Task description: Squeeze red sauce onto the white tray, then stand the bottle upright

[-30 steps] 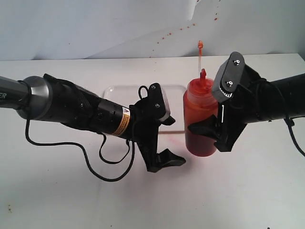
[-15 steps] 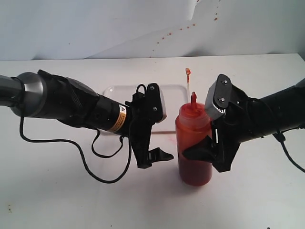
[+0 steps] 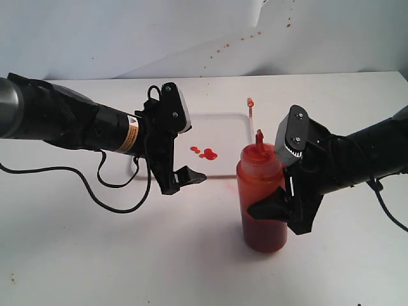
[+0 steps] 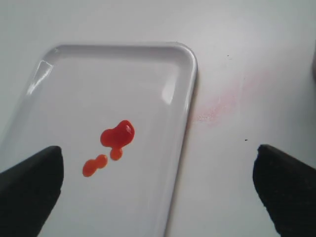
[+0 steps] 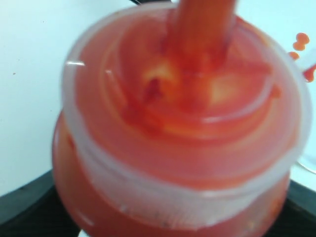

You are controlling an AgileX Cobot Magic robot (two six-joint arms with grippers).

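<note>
The bottle (image 3: pixel 261 204) stands upright on the table, orange-red with a pointed red nozzle; its clear cap strap (image 3: pixel 252 111) sticks up. My right gripper (image 3: pixel 275 208) is shut on the bottle's body from the right. The right wrist view is filled by the bottle (image 5: pixel 177 128), with the gripper (image 5: pixel 168 219) round it. The white tray (image 3: pixel 224 117) lies behind and left of the bottle, with red sauce (image 3: pixel 205 153) in a few small blobs on it. My left gripper (image 3: pixel 171 169) hangs open over the tray's left end. Its wrist view shows the tray (image 4: pixel 190 84), the sauce (image 4: pixel 117 136) and the empty gripper (image 4: pixel 158 197).
A faint pink smear (image 3: pixel 229 185) stains the table beside the tray, also in the left wrist view as a pink smear (image 4: pixel 222 101). Red spatter (image 3: pixel 236 41) dots the back wall. The left arm's black cable (image 3: pixel 95 191) loops over the table.
My left arm drew back to the left, uncovering the tray and its sauce blobs. The right gripper lowered the bottle onto the table, then held nearly still.
</note>
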